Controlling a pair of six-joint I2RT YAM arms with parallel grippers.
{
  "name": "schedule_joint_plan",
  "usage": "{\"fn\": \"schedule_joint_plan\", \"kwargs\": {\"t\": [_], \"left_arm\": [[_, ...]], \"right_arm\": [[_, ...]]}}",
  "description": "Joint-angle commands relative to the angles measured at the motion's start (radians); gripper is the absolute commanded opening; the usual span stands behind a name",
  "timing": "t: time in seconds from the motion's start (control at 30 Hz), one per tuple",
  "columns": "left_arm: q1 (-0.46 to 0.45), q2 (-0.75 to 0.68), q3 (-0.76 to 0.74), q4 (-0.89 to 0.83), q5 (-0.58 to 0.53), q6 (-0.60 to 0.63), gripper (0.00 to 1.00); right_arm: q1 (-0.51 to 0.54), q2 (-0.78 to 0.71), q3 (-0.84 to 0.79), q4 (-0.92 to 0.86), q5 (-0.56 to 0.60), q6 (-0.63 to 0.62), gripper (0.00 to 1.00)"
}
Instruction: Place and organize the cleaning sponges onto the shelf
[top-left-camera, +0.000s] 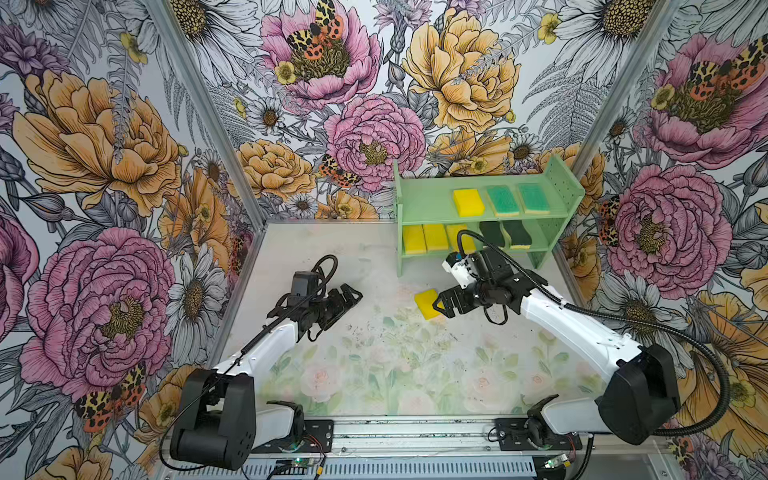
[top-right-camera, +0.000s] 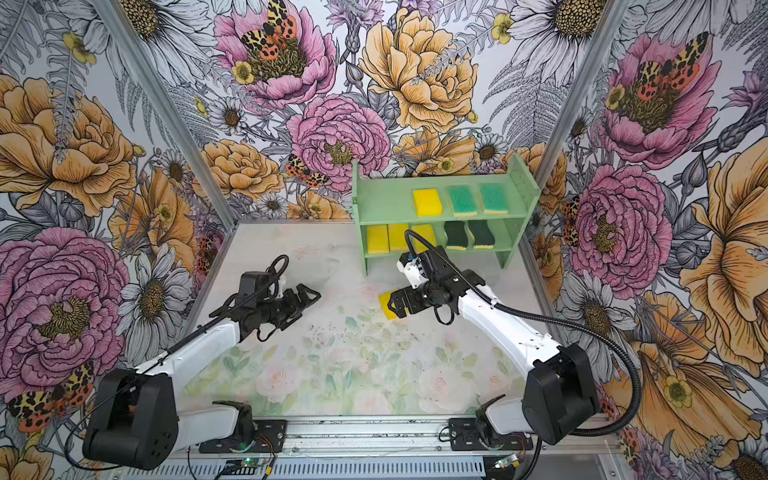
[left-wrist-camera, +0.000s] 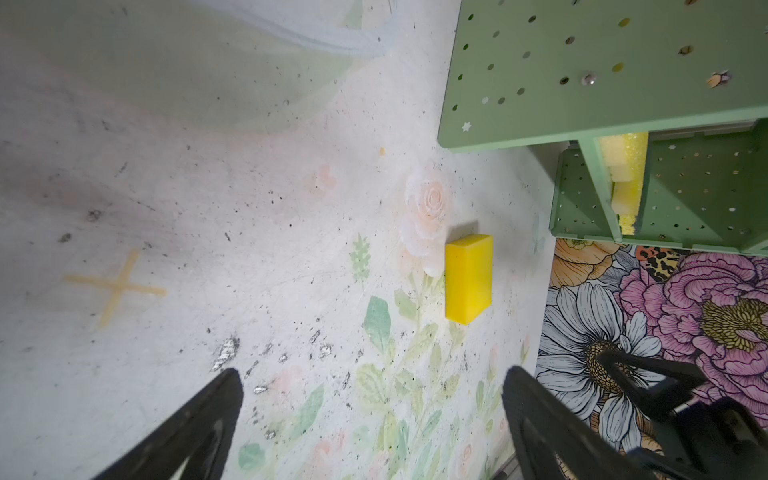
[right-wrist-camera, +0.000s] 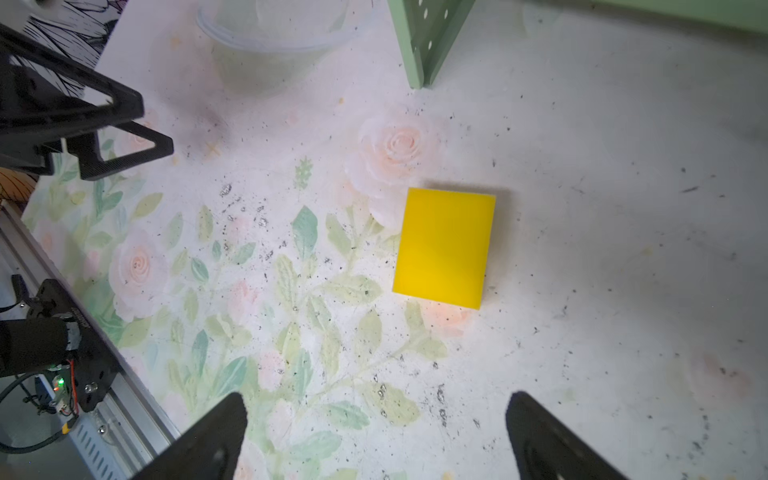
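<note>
Gaping wide, right fingers (right-wrist-camera: 216, 440) hover near yellow sponge (right-wrist-camera: 444, 248).

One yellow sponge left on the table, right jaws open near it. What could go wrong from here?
1. In the right wrist view the yellow sponge lies off-centre ahead of the right gripper, nearer one jaw; closing could pinch a corner or shove it.
2. The lower tier looks full, so it probably goes on the free left end of the top tier of the shelf; the arm's cable loop hangs before the lower-tier sponges and might snag.
</note>
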Motion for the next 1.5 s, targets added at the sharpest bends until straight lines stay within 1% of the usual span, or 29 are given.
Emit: {"fn": "schedule_joint_plan", "kwargs": {"t": [0.0,0.3,0.67,0.83,1.1,1.23,1.33,1.47], "left_arm": [[-0.01,0.013,0.019,0.012,0.006,-0.001,0.99],[-0.02,0.023,0.029,0.01,-0.002,-0.003,0.99],[-0.03,0.051,0.043,0.011,-0.008,-0.001,0.99],[-0.033,0.053,0.042,0.012,-0.01,-0.001,0.99],[-0.035,0.045,0.039,0.011,-0.014,-0.004,0.99],[-0.039,0.044,0.037,0.01,-0.016,-0.005,0.99],[-0.04,0.042,0.037,0.01,-0.017,-0.006,0.99],[-0.042,0.039,0.035,0.011,-0.019,-0.007,0.99]], "right_arm": [[0.012,0.01,-0.057,0.172,0.015,0.021,1.0],[0.041,0.074,-0.154,0.334,0.046,0.0,1.0],[0.057,0.149,-0.17,0.404,0.08,-0.014,0.98],[0.069,0.164,-0.193,0.455,0.126,-0.027,0.98],[0.074,0.196,-0.247,0.568,0.163,-0.016,0.98],[0.074,0.192,-0.293,0.655,0.192,-0.006,0.98],[0.074,0.197,-0.321,0.717,0.188,0.009,0.98],[0.074,0.228,-0.321,0.739,0.181,0.019,0.98]]}}
